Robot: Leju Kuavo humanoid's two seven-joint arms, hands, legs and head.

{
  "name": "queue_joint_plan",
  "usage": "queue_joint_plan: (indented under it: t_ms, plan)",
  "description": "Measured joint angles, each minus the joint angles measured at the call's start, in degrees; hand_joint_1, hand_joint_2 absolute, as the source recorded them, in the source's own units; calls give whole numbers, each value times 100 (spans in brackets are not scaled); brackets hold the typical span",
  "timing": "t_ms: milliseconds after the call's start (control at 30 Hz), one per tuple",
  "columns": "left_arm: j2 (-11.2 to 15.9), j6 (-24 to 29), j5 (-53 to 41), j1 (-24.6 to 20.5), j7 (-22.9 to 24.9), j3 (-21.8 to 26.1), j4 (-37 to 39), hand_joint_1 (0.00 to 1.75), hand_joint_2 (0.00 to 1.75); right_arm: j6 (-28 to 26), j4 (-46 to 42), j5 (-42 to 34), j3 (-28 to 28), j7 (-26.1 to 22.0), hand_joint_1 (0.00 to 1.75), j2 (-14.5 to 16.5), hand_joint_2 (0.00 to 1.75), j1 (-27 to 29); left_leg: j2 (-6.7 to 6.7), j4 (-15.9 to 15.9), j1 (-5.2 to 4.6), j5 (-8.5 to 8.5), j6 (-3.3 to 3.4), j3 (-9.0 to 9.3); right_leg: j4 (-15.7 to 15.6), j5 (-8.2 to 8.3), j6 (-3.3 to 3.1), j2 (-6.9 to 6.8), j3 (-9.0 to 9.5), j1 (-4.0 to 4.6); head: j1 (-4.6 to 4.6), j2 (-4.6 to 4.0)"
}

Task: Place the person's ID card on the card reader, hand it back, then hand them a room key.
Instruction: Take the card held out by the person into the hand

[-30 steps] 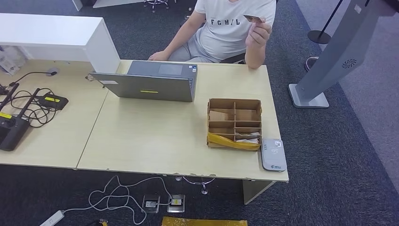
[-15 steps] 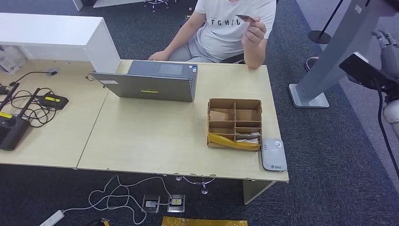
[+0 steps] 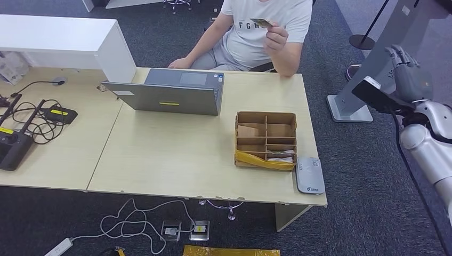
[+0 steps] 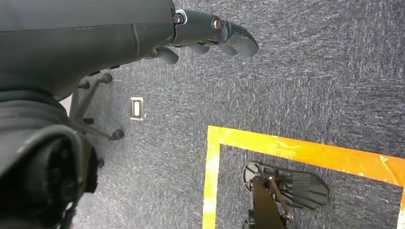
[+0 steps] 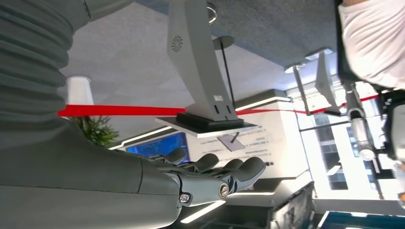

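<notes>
A person in a white shirt sits at the far side of the table and holds up a small ID card in one hand. The grey card reader lies at the table's near right corner. Beside it stands a cardboard divider box with cards in its near compartments. My right hand hangs in the air to the right of the table, well short of the card; its fingers are stretched out with nothing in them. My left hand hangs over the carpet, fingers extended, holding nothing.
A grey laptop stands open at the table's far middle. A white cabinet, a black router and cables occupy the left. A grey kiosk stand rises on the floor right of the table, just behind my right hand.
My right arm has risen into the head view from the right and moved in toward the table. The person has shifted the raised card a little to the left.
</notes>
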Motion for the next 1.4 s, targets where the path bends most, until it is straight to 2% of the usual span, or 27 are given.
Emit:
queue_joint_plan:
  t_ms: [333, 1033, 1067, 1167, 1200, 1400]
  plan:
    - [0, 30, 3, 7, 46, -15, 0, 0, 0, -106, 66, 195, 78, -58, 0, 358, 175, 74, 0, 0, 1, 0, 0, -1, 0, 0, 0, -1, 0, 1, 0, 0]
    - [-2, 53, 10, 40, 73, -73, 0, 0, 0, -26, 115, 615, 109, 33, 0, 667, 175, 124, 1, 1, 1, 1, -1, 0, 0, 0, 0, 1, -2, 1, 2, 0]
    - [-2, 53, 10, 39, 73, -74, 0, 0, 0, -20, 116, 616, 107, 33, 37, 672, 175, 126, 1, 1, 1, 1, -1, 0, 0, 0, 0, 1, -3, 1, 1, 0]
    - [-2, 51, 8, 39, 73, -75, 0, 0, 0, 5, 128, 614, 88, 33, 168, 686, 175, 135, 1, 1, 1, 1, -1, 0, -1, 0, 0, 1, -3, 1, 1, 0]
    - [-2, 50, 8, 39, 73, -75, 0, 0, 0, 13, 133, 614, 73, 33, 175, 690, 175, 142, 1, 1, 1, 1, -1, 1, -1, 0, 0, 1, -3, 1, 1, 0]
    - [0, 50, 8, 38, 95, -75, 0, 0, 0, 79, 160, 619, -14, 35, 175, 695, 175, 186, 1, 1, 1, 1, -1, 1, -1, 0, 0, 2, -3, 1, 1, 0]
